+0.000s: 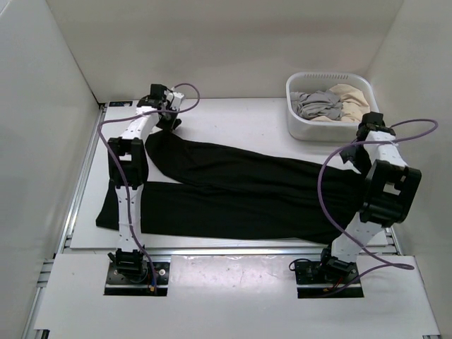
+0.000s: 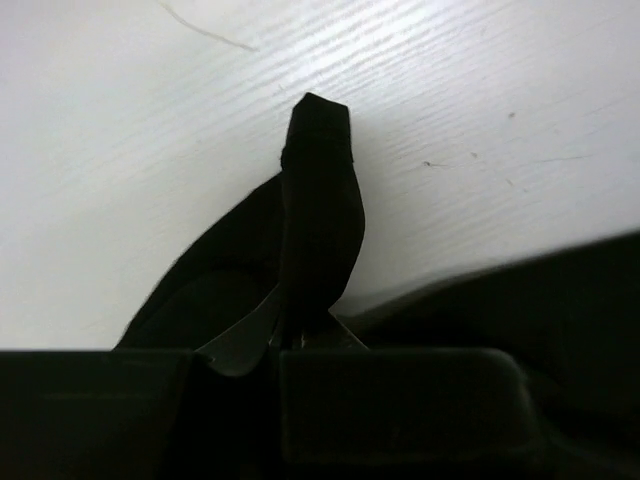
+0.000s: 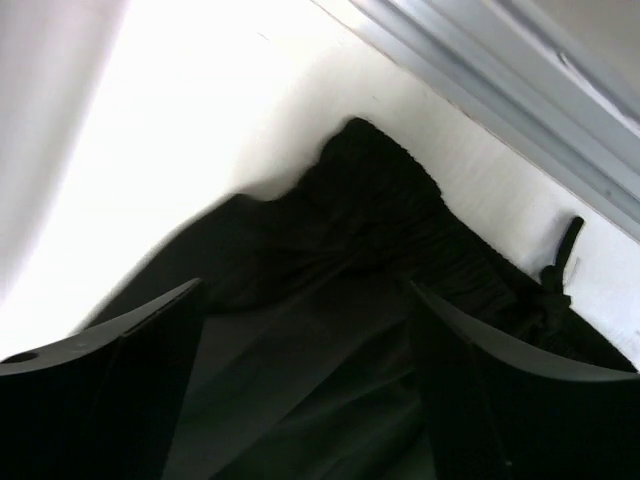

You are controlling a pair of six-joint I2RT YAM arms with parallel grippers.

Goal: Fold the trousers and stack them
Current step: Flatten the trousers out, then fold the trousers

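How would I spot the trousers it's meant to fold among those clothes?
Look at the white table: spread across its middle lie the trousers. They are black and long-legged, unlike the grey garment and beige garment bundled in the white basket.

Seen from above, the right arm point(image 1: 385, 187) covers the waist end of the trousers point(image 1: 240, 191) at 3 o'clock, and the left arm point(image 1: 127, 176) crosses one leg at 9 o'clock. The left gripper point(image 1: 168, 120) at 10 o'clock is closed on the end of a trouser leg. In the basket point(image 1: 304, 131) at 2 o'clock lie crumpled grey cloth point(image 1: 318, 106) and beige cloth point(image 1: 349, 95), possibly garments. Right wrist view: trousers run off the bottom edge, blurred.
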